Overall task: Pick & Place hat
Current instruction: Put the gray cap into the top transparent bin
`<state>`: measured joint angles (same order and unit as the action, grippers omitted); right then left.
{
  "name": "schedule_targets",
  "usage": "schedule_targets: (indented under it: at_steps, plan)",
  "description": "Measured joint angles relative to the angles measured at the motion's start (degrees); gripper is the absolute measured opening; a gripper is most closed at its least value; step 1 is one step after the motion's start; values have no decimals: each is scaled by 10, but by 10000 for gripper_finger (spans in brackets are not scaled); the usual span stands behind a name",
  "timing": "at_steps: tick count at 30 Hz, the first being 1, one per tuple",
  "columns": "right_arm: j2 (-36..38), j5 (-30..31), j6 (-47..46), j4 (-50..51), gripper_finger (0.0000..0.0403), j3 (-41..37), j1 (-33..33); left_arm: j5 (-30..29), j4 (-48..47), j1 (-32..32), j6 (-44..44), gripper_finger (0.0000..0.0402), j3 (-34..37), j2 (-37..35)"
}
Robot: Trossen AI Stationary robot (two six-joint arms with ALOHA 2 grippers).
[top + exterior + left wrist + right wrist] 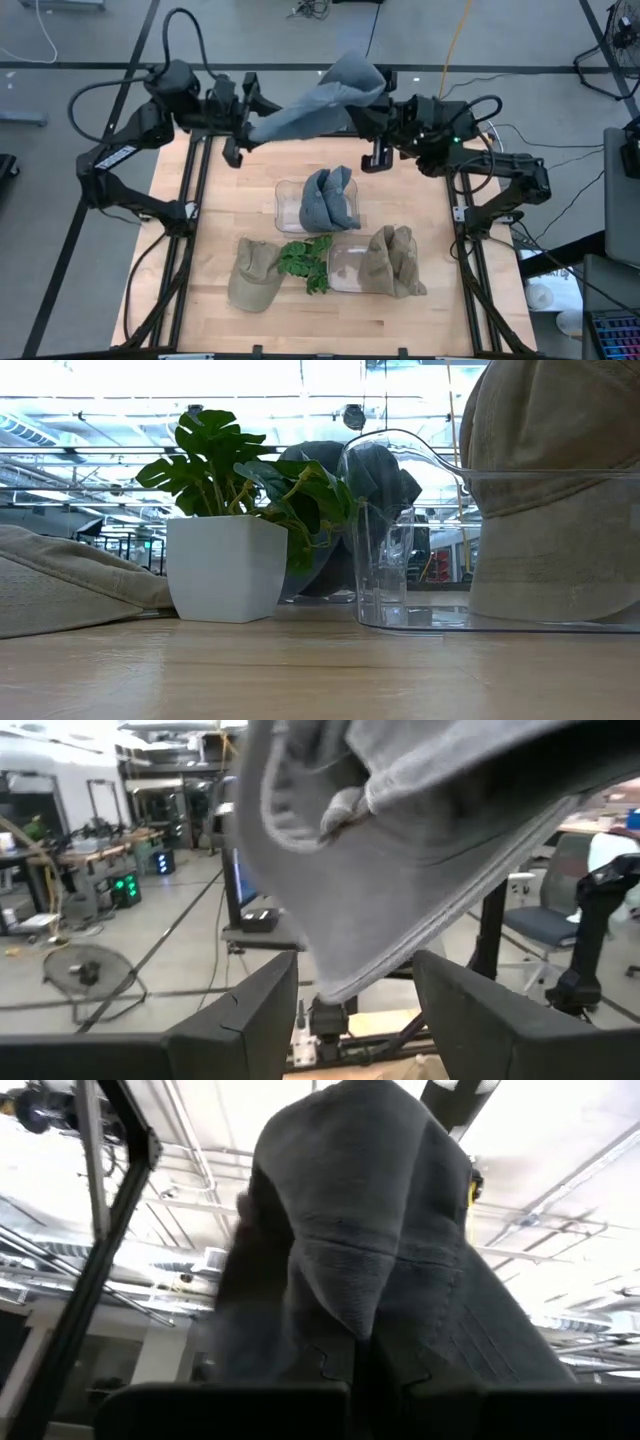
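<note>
A grey-blue hat (pixel 315 100) is held high over the table's far edge, stretched between both arms. My right gripper (pixel 362 112) comes in from the right and is shut on the hat (pixel 370 1220). My left gripper (pixel 248 133) comes in from the left and is open. In the left wrist view the hat's (pixel 420 830) lower edge (pixel 338 988) dips between the spread fingers (pixel 355 970). Neither gripper shows in the low view. My right gripper (pixel 365 1365) pinches a bunched fold of the hat's cloth (pixel 350 1325) between its two fingers, coming tilted upward from the table's right. The hat is lifted clear of the table and reaches away toward my left gripper. I cannot tell whether my left gripper touches the hat's edge between its open fingers.
Below the arms a clear tub (pixel 288 192) holds a grey hat (pixel 328 197). A second clear tub (pixel 345 262) nearer the front holds a khaki hat (pixel 390 262). Another khaki hat (pixel 252 272) lies on the table beside a small plant (pixel 305 262) in a white pot (pixel 225 565).
</note>
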<state>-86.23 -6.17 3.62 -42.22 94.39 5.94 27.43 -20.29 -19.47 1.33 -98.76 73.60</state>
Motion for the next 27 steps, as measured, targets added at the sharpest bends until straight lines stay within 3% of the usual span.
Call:
schedule_targets:
  at_steps: [16, 22, 27]
  plan:
    - [-1, 1, 7, 6, 0, 0, 5, 39, 40, 60, 18, 209, 0, 23]
    - [-1, 15, 16, 7, 0, -1, 5, 86, 32, 62, 12, 209, 0, 23]
    - [-1, 15, 3, 5, 0, -1, 5, 26, 36, 62, 9, 209, 0, 23]
